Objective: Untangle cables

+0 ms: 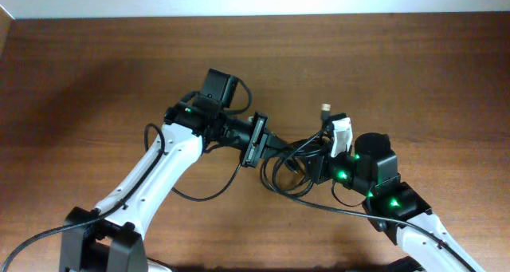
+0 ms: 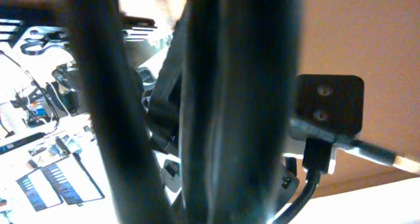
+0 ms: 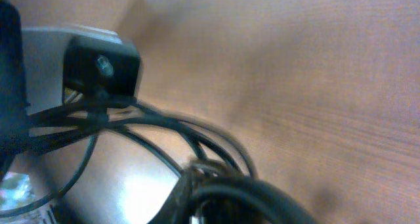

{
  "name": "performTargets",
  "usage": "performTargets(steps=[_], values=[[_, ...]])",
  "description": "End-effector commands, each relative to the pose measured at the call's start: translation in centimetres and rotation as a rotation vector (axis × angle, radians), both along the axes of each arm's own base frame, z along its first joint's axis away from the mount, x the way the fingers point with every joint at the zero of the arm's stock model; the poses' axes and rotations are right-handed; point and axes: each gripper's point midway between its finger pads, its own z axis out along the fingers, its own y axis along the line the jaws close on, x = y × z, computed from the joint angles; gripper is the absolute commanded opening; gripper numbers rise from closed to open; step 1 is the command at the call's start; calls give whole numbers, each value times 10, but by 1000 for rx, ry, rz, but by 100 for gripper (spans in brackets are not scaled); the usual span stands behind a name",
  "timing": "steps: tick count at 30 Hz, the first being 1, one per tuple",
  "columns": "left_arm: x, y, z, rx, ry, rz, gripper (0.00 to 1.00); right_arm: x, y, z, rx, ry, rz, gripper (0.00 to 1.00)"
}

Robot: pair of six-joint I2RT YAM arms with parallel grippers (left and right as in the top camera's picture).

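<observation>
The cables [image 1: 288,167] are thin black cords bunched in one tangle between my two grippers at mid-table. One small plug end [image 1: 325,110] sticks up behind the tangle. My left gripper [image 1: 271,144] points right and is shut on the tangle's left side. My right gripper [image 1: 319,162] points left and is shut on its right side. In the right wrist view the cords [image 3: 197,135] run in slack curves from the left arm's black head [image 3: 102,66] to my jaws. In the left wrist view blurred black cords [image 2: 230,86] fill the frame, hiding the fingers.
The brown wooden table [image 1: 96,65] stretches all round. A thicker black wire [image 1: 199,196] loops from the left arm onto the table in front. The right arm's black camera block [image 2: 328,106] shows in the left wrist view. The table's far edge runs along the top.
</observation>
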Motion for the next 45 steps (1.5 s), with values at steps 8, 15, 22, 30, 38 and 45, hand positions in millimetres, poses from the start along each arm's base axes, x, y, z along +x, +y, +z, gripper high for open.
performTargets(steps=[8,15,22,30,38,45], values=[[100,107,-72,587,-833,33,15,-71,-48,-39,-187,282,-75,4],[79,97,-94,772,-843,-93,61,-19,-1,-43,-41,333,-12,4],[55,106,-106,818,-818,-225,92,-60,-29,-82,-409,777,83,98],[51,105,-107,808,-853,-286,88,-57,-50,29,-223,418,-153,99],[35,53,-107,846,-1220,-630,46,-100,-101,77,-223,180,-308,99],[49,57,-103,947,-1360,-728,70,-100,-101,77,-221,182,-304,98]])
